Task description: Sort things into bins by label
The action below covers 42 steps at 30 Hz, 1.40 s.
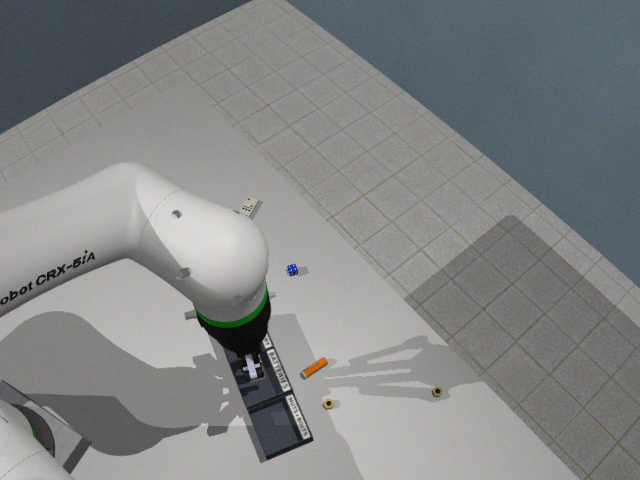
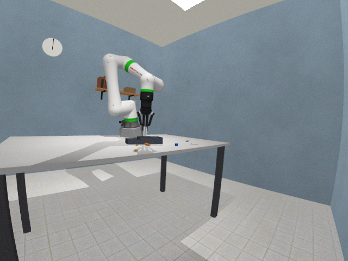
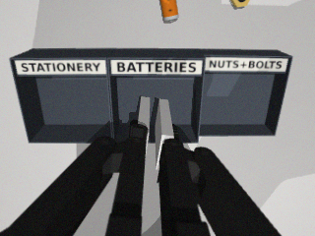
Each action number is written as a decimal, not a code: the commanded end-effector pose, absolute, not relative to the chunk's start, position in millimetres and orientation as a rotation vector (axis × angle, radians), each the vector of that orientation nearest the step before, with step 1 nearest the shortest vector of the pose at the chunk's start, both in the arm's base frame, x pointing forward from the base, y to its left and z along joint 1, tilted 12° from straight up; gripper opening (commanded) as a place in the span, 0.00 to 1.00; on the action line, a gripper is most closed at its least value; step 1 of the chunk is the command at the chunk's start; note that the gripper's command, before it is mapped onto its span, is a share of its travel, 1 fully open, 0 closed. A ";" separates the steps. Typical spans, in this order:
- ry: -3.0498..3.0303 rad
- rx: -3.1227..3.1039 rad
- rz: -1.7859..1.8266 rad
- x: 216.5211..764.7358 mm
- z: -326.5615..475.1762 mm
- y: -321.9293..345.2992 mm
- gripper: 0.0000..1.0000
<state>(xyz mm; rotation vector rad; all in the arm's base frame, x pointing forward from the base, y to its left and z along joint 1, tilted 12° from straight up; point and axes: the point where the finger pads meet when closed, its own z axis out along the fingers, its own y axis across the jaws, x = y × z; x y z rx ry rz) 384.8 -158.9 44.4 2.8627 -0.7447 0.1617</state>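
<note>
Orange, the battery (image 1: 313, 367) (image 2: 147, 144) (image 3: 168, 9) lies on its side on the table (image 1: 155, 129) (image 2: 70, 145), just outside the label side of the bins (image 1: 302, 443) (image 2: 151, 140) (image 3: 157, 52). From my screen I have the near nut (image 1: 324, 404) (image 2: 136, 144) (image 3: 240, 5) close by it, off the label side of NUTS+BOLTS, and the far nut (image 1: 433, 392) (image 2: 135, 150) well apart from the bins; both are on the table.

My gripper (image 1: 253, 377) (image 2: 144, 135) (image 3: 152, 112) points down at the BATTERIES bin, the middle one. It is clenched to a narrow gap, and I see nothing held between the pads. The dark walls, dividers and front lip stand between its tips and the battery. In the wrist view STATIONERY is on the left and NUTS+BOLTS on the right; the fingers cover part of the middle bin's floor for me.

Farther out, the blue die (image 1: 292, 269) (image 2: 176, 144) and the pale domino (image 1: 249, 207) (image 2: 194, 144) rest on the table. My arm (image 1: 206, 242) (image 2: 113, 81) reaches close to the domino in the top view and hides much of the STATIONERY end. A small dark thing (image 2: 187, 141) lies near the domino, too tiny to identify. Behind, a shelf (image 2: 98, 89) and a clock (image 2: 52, 47) are on the wall.
</note>
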 end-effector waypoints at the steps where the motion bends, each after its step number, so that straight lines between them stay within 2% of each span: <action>1: -0.745 2.863 0.162 384.1 57.3 -156.2 0.15; 12: -0.745 2.863 0.162 390.9 62.6 -136.2 0.15; 25: -0.745 2.863 0.162 414.6 52.1 -77.7 0.15; 42: -0.745 2.863 0.162 416.7 18.2 -84.6 0.15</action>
